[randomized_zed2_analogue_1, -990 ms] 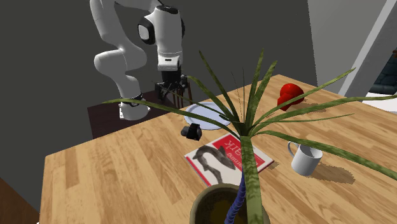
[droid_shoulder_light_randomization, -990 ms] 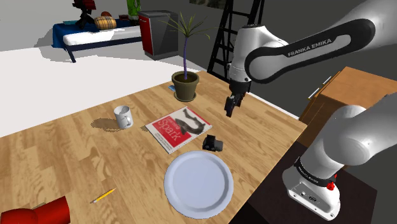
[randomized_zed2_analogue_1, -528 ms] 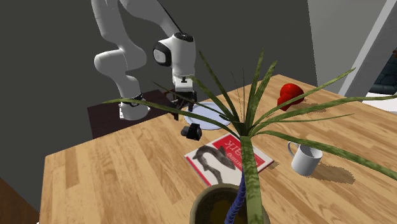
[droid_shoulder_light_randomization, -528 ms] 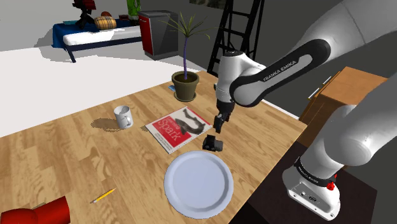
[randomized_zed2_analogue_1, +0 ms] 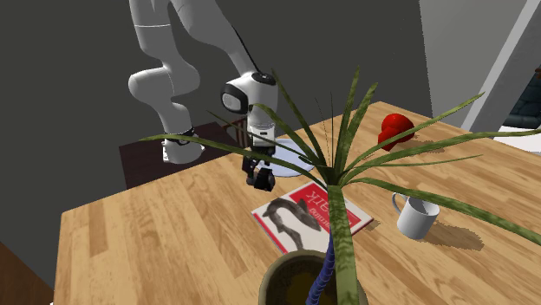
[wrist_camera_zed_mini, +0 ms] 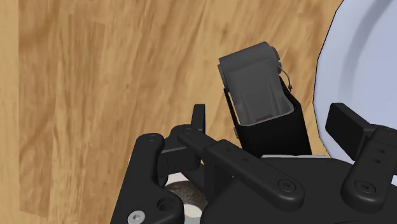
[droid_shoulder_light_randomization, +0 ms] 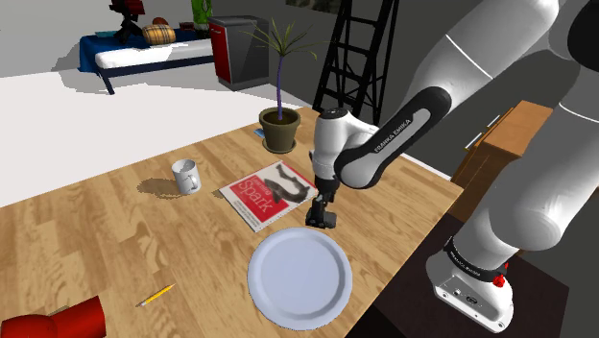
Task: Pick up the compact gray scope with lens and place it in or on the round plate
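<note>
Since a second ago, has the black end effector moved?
Yes: in the shoulder view the black end effector came down and left, to the dark gray scope.

bright even light, soft shadow beside the mug (droid_shoulder_light_randomization: 186, 176)

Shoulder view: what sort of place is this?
Likely a home, perhaps a bedroom or studio: a bed at the back, and a potted plant, mug and magazine on a wooden table.

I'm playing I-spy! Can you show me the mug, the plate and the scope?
mug (droid_shoulder_light_randomization: 185, 177), shoulder view, on its white side.
plate (droid_shoulder_light_randomization: 299, 274), shoulder view, on its bare middle.
scope (wrist_camera_zed_mini: 253, 84), wrist view, on its grey top face.
</note>
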`<state>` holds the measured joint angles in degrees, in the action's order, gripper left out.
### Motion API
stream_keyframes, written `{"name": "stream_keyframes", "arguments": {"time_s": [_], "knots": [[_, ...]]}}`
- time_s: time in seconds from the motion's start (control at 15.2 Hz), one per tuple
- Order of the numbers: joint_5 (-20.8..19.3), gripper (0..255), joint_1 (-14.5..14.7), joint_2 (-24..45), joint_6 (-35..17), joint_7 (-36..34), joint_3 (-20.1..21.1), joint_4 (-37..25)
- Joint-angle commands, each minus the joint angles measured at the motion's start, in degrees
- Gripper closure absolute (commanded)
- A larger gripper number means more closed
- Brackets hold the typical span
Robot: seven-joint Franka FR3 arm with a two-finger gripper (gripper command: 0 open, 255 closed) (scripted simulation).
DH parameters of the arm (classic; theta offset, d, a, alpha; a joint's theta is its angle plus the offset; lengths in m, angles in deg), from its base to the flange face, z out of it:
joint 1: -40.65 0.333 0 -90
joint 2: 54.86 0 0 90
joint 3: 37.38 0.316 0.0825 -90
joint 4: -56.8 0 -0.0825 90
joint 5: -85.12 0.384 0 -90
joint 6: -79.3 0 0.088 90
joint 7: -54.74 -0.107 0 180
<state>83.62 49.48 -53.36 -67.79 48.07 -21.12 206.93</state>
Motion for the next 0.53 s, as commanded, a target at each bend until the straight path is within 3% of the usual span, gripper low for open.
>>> {"name": "stream_keyframes", "arguments": {"time_s": [0.0, 0.2, 0.46], "knots": [[-1.16, 0, -0.03, 2.02, -1.98, -0.82, -0.14, 0.02], [-3.23, 0, 0.05, 5.12, -5.11, -2.30, -0.65, 0.21], [-3.22, 0, 0.09, 5.12, -5.11, -2.29, -0.69, 0.21]]}}
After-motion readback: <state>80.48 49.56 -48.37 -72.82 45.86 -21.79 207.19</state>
